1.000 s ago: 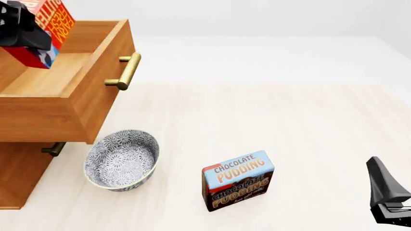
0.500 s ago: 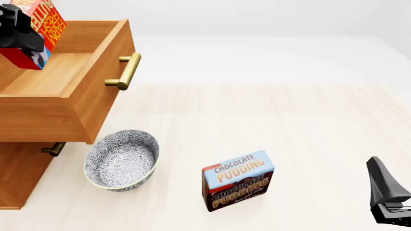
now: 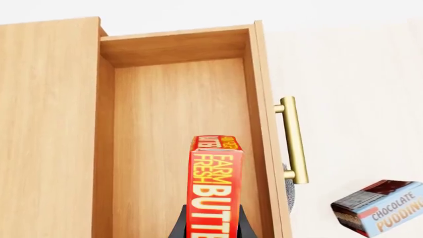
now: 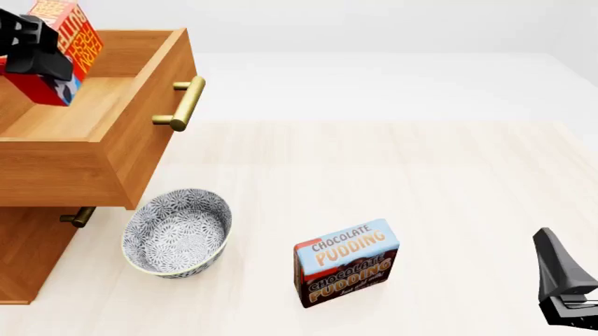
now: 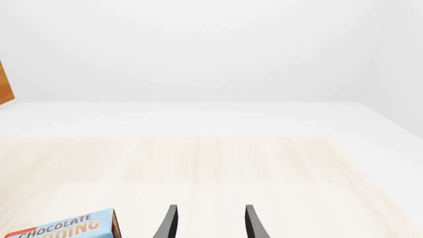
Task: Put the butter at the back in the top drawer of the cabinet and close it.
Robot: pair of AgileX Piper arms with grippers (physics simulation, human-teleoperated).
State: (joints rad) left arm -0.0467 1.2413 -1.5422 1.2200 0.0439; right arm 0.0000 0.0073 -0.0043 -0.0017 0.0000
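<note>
1. At the far left of the front view, the left gripper [image 4: 33,49] holds the butter [image 4: 70,42] above the open top drawer [image 4: 112,140] of the cabinet [image 4: 28,259]; its fingers [image 3: 180,225] are clamped on the carton's two broad faces.
2. The butter hangs between the fingers, its long axis running out from them toward the drawer's far wall, tilted in the front view. The bare drawer floor lies directly below, so the coming move looks like a descent and release.
3. The left wrist view shows the carton close to the drawer's front panel, with the brass handle [image 3: 294,141] outside; the front view cannot confirm that.
4. Further right stand a patterned bowl [image 4: 178,232] and the Chocolate Pudding box [image 4: 346,262] on the table [image 4: 449,182].
5. At the far right, the right gripper [image 5: 208,223] idles with fingers parted and empty, well apart from the cabinet.
</note>
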